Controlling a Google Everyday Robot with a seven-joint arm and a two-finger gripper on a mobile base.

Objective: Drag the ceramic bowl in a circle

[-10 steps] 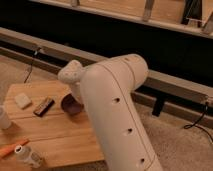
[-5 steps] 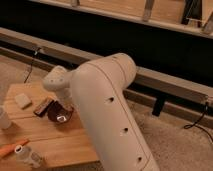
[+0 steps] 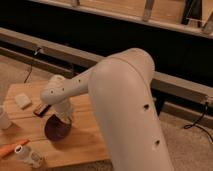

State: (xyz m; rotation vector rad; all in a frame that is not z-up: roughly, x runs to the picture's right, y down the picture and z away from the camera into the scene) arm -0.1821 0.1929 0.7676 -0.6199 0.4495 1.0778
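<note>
reaching down, end effector (image 3: pixel 62 119) seemingly touching ceramic bowl (image 3: pixel 55 129) rim.

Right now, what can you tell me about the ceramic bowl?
The bowl is small, round and shallow, dark maroon with a glossy, ceramic-looking surface. It sits upright on the wooden table, toward the front, right of a white cup. The gripper reaches down onto its far rim from above, hiding that part; its contents, if any, cannot be made out.
</note>
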